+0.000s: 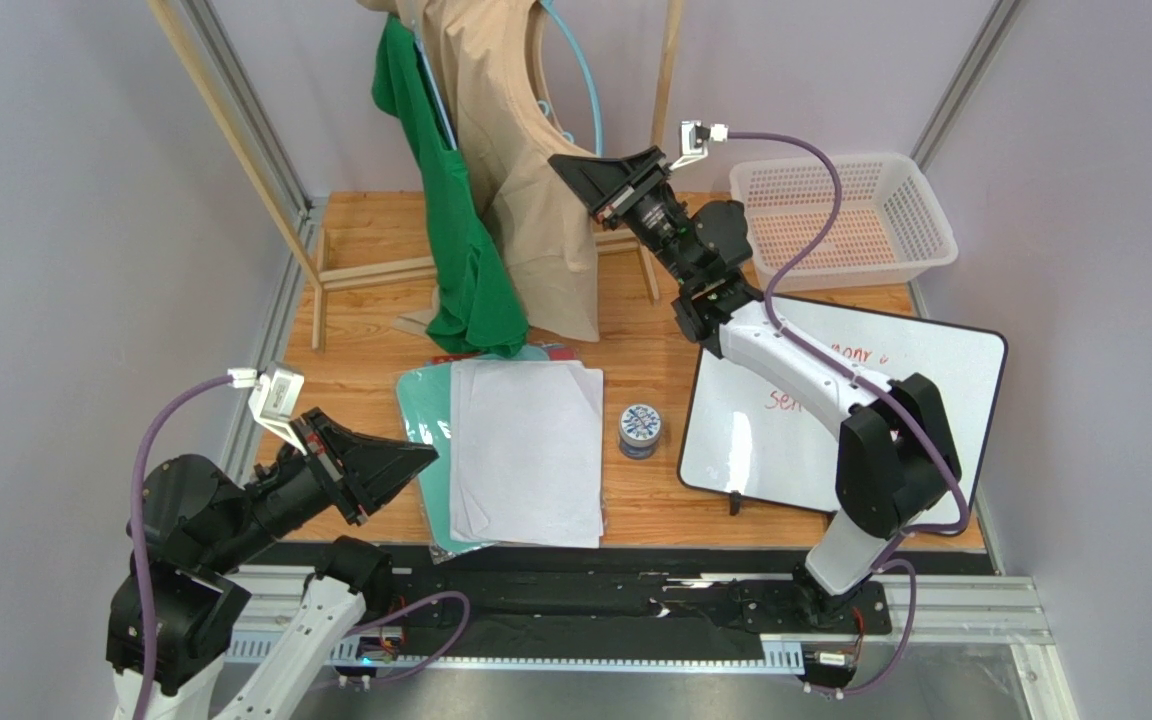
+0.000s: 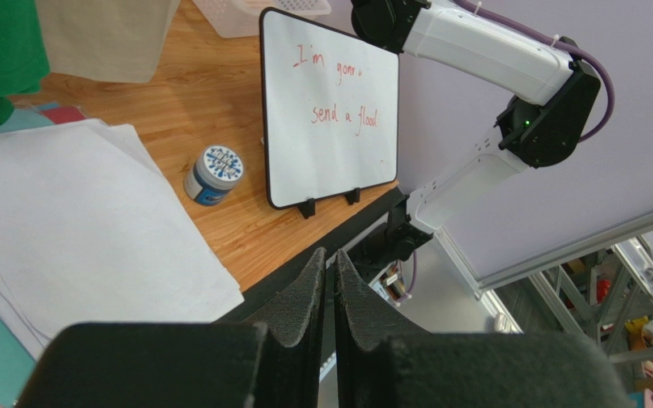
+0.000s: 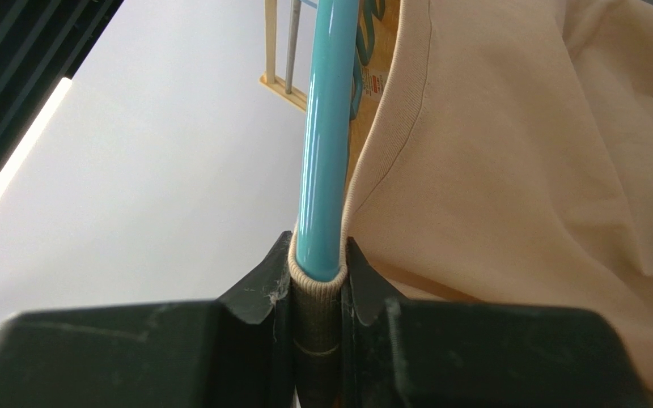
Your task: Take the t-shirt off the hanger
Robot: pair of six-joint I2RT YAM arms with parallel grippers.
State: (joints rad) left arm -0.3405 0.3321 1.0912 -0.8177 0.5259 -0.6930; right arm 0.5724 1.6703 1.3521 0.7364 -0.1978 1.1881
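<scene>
A beige t-shirt [image 1: 530, 180] hangs on a teal hanger [image 1: 585, 75] from the wooden rack at the back. My right gripper [image 1: 564, 165] reaches up to its right side. In the right wrist view the gripper [image 3: 317, 255] is shut on the teal hanger arm [image 3: 326, 127], with the ribbed collar of the t-shirt [image 3: 517, 153] wrapped round the tube between the pads. My left gripper [image 1: 425, 450] hovers high at the front left, shut with nothing in it [image 2: 328, 259].
A green shirt [image 1: 455, 225] hangs left of the beige one. Sheets of paper [image 1: 522, 450] lie mid-table beside a small blue-and-white tin [image 1: 639, 428]. A whiteboard [image 1: 838, 405] stands at the right and a white basket [image 1: 920, 195] at the back right. A wooden rack leg [image 1: 237, 135] slants at the left.
</scene>
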